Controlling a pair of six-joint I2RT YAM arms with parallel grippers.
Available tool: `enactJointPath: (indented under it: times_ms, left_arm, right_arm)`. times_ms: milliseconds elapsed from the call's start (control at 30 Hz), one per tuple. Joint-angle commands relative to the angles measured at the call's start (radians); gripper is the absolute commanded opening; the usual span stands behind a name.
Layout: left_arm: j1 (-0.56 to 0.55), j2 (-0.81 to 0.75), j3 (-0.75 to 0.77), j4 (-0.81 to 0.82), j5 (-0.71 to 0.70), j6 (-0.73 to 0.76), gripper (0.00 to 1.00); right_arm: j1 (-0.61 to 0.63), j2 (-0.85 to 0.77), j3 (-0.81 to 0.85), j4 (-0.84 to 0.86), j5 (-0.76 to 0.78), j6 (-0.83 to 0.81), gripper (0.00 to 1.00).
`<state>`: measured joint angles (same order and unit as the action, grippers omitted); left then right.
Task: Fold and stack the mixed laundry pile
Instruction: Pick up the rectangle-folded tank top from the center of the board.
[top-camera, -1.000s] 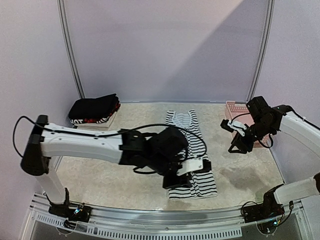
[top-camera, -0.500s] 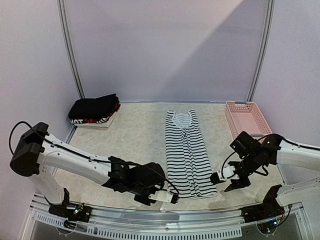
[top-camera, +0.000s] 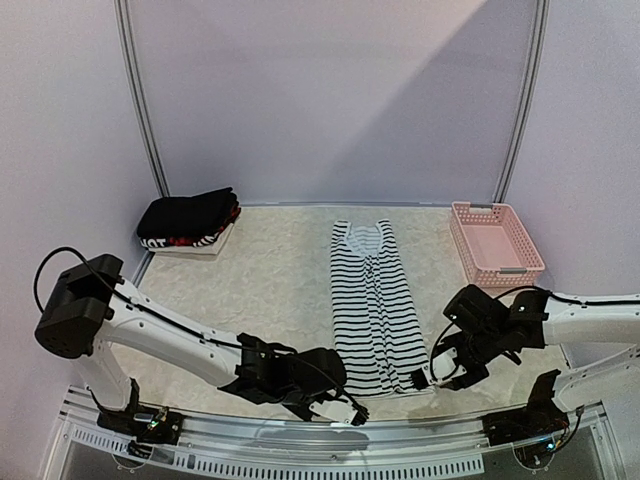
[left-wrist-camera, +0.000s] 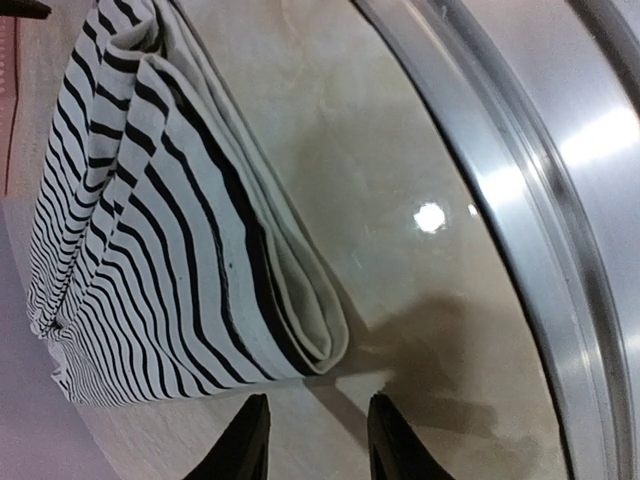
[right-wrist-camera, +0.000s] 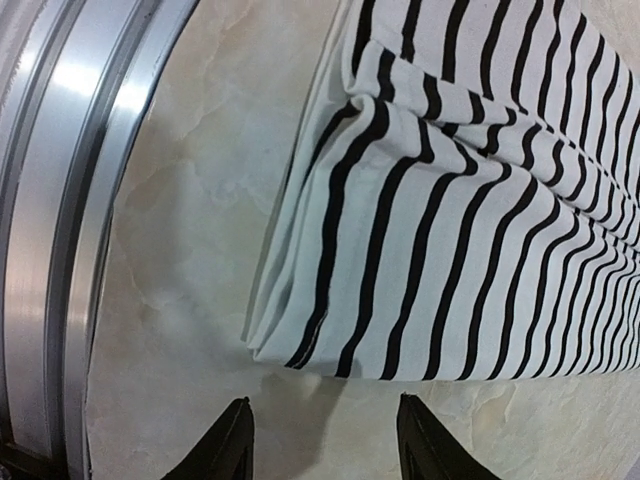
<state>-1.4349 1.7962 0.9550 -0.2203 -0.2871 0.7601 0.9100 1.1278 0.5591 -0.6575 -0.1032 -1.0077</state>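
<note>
Folding step: left gripper (left-wrist-camera: 318, 408) and right gripper (right-wrist-camera: 325, 405), fingers parted and empty, flank striped tank top (top-camera: 372, 300) near hem. Next: pinch both corners.

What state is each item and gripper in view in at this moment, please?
striped top: folded into a long narrow strip, lying flat, not held
stack of dark clothes: folded and piled at the far left corner
basket: upright, nothing visible inside
left gripper: open, holding nothing, just short of the top's near left corner
right gripper: open, holding nothing, just short of the top's near right corner
</note>
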Motion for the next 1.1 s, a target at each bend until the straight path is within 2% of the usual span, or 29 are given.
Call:
enactJointPath:
  times_ms: [0, 267, 467, 667, 833, 867, 1067]
  left_arm:
    - [-0.025, 0.032, 0.005, 0.030, -0.039, 0.041, 0.36]
    - [-0.058, 0.074, 0.009, 0.052, -0.091, 0.084, 0.37]
    - [-0.081, 0.119, 0.028, 0.046, -0.138, 0.096, 0.32]
    - [-0.081, 0.132, 0.040, 0.036, -0.149, 0.092, 0.21]
    - [-0.078, 0.132, 0.049, 0.020, -0.150, 0.068, 0.01]
    - [-0.076, 0.129, 0.050, 0.019, -0.151, 0.060, 0.00]
    - [-0.044, 0.086, 0.054, 0.057, -0.197, -0.008, 0.00]
  right_arm:
    - [0.065, 0.034, -0.040, 0.066, 0.061, -0.018, 0.50]
    - [0.112, 0.085, -0.038, 0.085, 0.075, -0.014, 0.51]
    - [0.123, 0.108, -0.041, 0.091, 0.081, -0.002, 0.48]
    - [0.125, 0.115, -0.032, 0.102, 0.092, 0.009, 0.34]
    - [0.125, 0.127, -0.001, 0.083, 0.091, 0.023, 0.08]
    - [0.124, 0.125, 0.007, 0.075, 0.093, 0.030, 0.03]
    - [0.124, 0.027, 0.041, 0.060, 0.137, 0.076, 0.00]
